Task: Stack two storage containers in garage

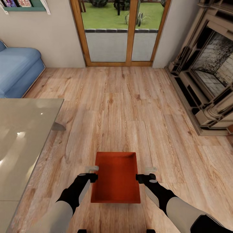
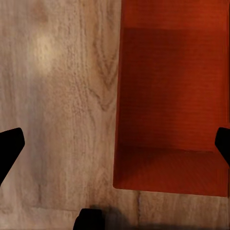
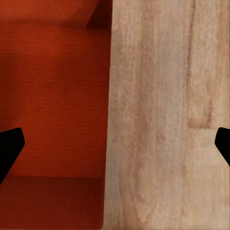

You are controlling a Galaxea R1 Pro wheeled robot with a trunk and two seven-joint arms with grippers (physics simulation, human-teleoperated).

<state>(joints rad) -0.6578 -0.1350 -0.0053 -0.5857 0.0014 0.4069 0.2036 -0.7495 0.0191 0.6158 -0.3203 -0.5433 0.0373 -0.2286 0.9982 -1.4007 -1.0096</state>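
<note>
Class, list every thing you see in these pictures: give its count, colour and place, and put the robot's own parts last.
storage container: one, orange-red, on the wood floor between both grippers
wood floor: one, light planks
sofa: one, blue, far left
glass table: one, pale, left
glass doors: one pair, wood-framed, far wall
fireplace: one, tan frame, right
shelf: one, green, upper left
left gripper: one, black and grey, open, astride container's left wall
right gripper: one, same colours, open, astride its right wall

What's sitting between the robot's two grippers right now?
An orange-red open-topped rectangular box sits between the left gripper and right gripper, on the wood-plank floor, in the head view.
</note>
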